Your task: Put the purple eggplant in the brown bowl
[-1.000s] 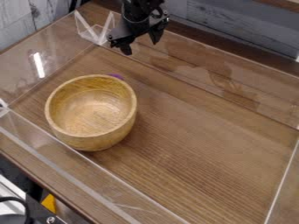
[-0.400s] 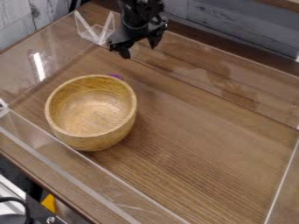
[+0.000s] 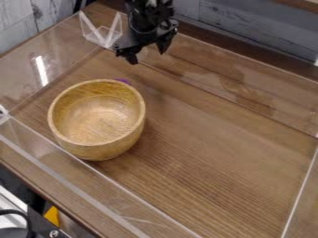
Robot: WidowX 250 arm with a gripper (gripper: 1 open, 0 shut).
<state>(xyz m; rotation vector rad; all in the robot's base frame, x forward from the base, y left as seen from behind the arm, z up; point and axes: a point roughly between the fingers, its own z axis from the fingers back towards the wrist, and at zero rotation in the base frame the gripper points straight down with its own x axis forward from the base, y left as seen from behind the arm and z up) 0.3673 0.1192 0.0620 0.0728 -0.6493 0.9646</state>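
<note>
Camera view: claw point(image 3: 140, 53) open (empty), position nearly unchanged beyond brown bowl point(image 3: 97, 118); purple eggplant point(image 3: 125, 81) sliver behind rim

lighting: even, moderately bright; white glare streaks on clear plastic wall point(image 3: 44, 65) at left; soft shadow beside bowl point(image 3: 97, 118); image low-resolution, slightly soft.
</note>
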